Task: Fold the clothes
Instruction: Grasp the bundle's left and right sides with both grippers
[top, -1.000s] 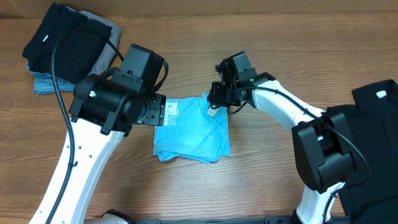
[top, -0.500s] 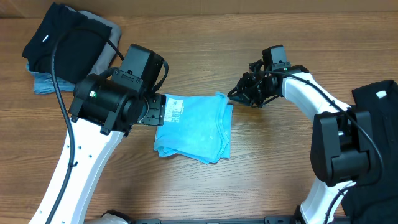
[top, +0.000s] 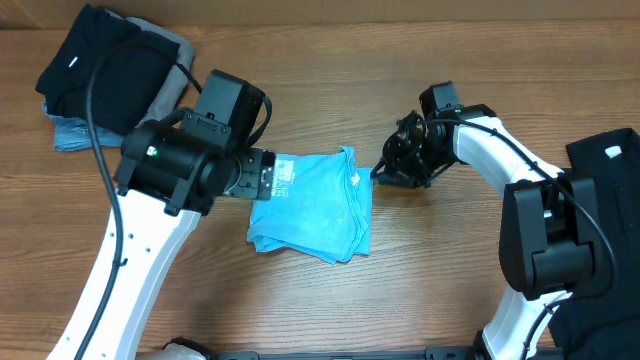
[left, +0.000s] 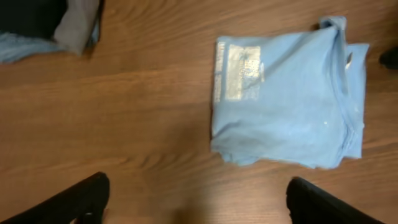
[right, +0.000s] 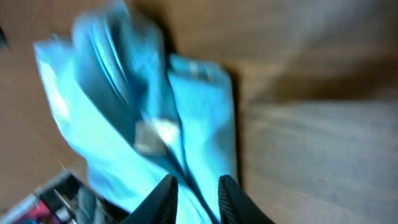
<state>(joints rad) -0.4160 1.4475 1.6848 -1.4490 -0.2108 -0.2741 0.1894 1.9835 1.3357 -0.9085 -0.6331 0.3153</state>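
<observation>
The clothes in play are one light blue T-shirt (top: 315, 205), lying folded into a rough square on the wooden table mid-frame. In the left wrist view the T-shirt (left: 286, 106) shows its pale lettering patch on the left side. My left gripper (top: 260, 181) hovers at the shirt's left edge; from its own camera the left gripper (left: 199, 204) stands wide open over bare wood, holding nothing. My right gripper (top: 382, 172) sits just off the shirt's right edge. Up close, the right gripper (right: 196, 199) has its jaws slightly apart, with the T-shirt (right: 112, 124) behind them.
A pile of black and grey-blue garments (top: 100, 70) lies at the back left, and the same pile (left: 37, 25) fills the left wrist view's corner. Another black garment (top: 600, 170) with a white label lies at the right edge. Bare wood surrounds the shirt.
My right gripper let go of the shirt's top right corner, pulled away to the right and parted its jaws. The corner still sticks up in a rumpled fold. My left gripper opened wider.
</observation>
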